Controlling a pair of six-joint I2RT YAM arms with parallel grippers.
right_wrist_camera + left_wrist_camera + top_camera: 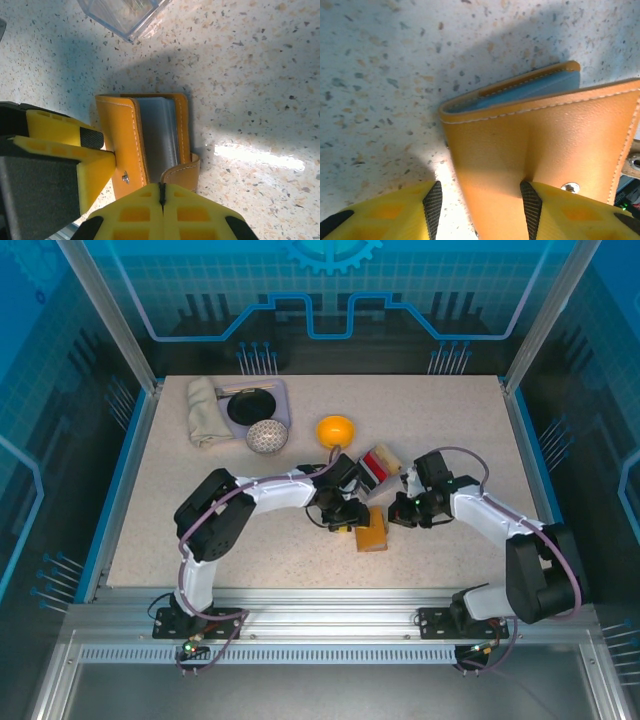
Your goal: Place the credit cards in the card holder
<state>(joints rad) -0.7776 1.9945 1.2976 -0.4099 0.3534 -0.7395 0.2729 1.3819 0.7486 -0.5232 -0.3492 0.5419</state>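
one card holder [125,145], partly open

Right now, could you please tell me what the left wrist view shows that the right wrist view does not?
Left wrist view: the card holder side-on, its broad outer face and folded corner, with the open left claw astride its edge. Right wrist view: the shut right claw, the holder's grey inner sleeves, a clear box corner. Both: the holder, its snap stud, the left claw, the speckled table.
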